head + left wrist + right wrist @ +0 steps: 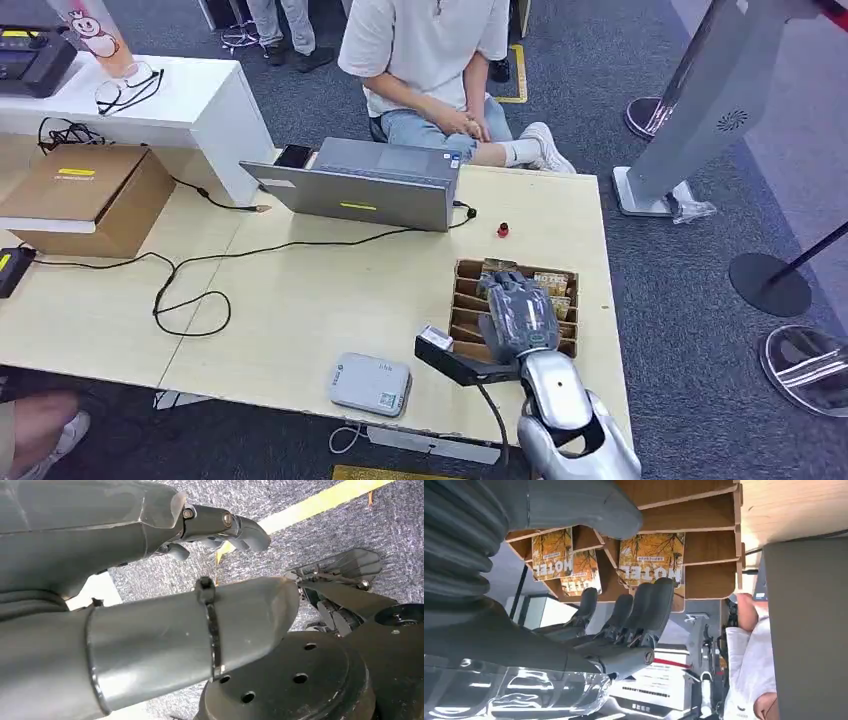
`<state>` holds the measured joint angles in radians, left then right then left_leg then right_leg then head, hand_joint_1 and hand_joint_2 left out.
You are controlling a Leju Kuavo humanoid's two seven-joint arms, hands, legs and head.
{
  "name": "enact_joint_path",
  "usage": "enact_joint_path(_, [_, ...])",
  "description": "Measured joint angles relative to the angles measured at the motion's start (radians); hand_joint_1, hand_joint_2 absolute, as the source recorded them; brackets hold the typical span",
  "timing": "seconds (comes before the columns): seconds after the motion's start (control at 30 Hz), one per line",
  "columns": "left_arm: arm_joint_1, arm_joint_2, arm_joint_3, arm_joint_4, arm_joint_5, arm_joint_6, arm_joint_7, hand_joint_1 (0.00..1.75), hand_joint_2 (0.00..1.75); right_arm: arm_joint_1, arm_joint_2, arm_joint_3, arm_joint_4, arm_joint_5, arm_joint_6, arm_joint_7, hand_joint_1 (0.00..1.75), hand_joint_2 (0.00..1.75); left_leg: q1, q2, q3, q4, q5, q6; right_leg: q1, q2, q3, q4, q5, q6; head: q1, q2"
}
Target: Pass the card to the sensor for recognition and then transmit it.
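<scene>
- From my head the light is even and bright, the pale table [300, 290] has only soft shadows, and the picture is sharp.
- At my left wrist my thumb [190, 635] is close and soft, with a pale sheen; a white patch at 9 o'clock is overexposed.
- At my right wrist the glossy cover [519, 695] at 7 o'clock shows strong glare; the orange cards [651, 555] are sharp.

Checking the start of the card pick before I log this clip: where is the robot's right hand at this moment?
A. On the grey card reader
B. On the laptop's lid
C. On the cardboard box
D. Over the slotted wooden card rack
D: in the head view the right hand hangs over the card rack near the table's right edge, and the right wrist view shows its fingers close to the cards in the slots.
</scene>
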<state>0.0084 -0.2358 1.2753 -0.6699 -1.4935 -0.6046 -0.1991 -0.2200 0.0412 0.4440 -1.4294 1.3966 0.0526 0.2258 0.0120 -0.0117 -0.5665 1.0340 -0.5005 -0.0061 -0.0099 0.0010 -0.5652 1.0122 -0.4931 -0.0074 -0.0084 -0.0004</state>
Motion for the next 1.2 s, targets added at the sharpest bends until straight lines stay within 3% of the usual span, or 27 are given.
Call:
enact_joint_path(0.47, [0.0, 0.001, 0.0, 0.004, 0.0, 0.003, 0.0, 0.0, 0.0, -0.011, 0.0, -0.028, 0.005, 0.0, 0.001, 0.003, 0.89, 1.75, 0.0, 0.0, 0.0, 0.0, 0.0, 0.0, 0.0, 0.0, 0.0, 0.0, 0.0, 0.0, 0.0, 0.0])
enact_joint_path(0.97, [0.002, -0.001, 0.004, 0.006, 0.002, -0.024, 0.0, 0.0, 0.0, -0.012, -0.009, -0.074, 0.013, 0.042, 0.001, 0.019, 0.8, 1.75, 0.0, 0.0, 0.0, 0.0, 0.0, 0.0, 0.0, 0.0, 0.0, 0.0, 0.0, 0.0, 0.0, 0.0])
enact_joint_path(1.2, [0.003, -0.006, 0.019, -0.003, 0.002, -0.046, 0.0, 0.0, 0.0, -0.008, -0.027, -0.096, 0.014, 0.058, 0.0, 0.024, 0.89, 1.75, 0.0, 0.0, 0.0, 0.0, 0.0, 0.0, 0.0, 0.0, 0.0, 0.0, 0.0, 0.0, 0.0, 0.0])
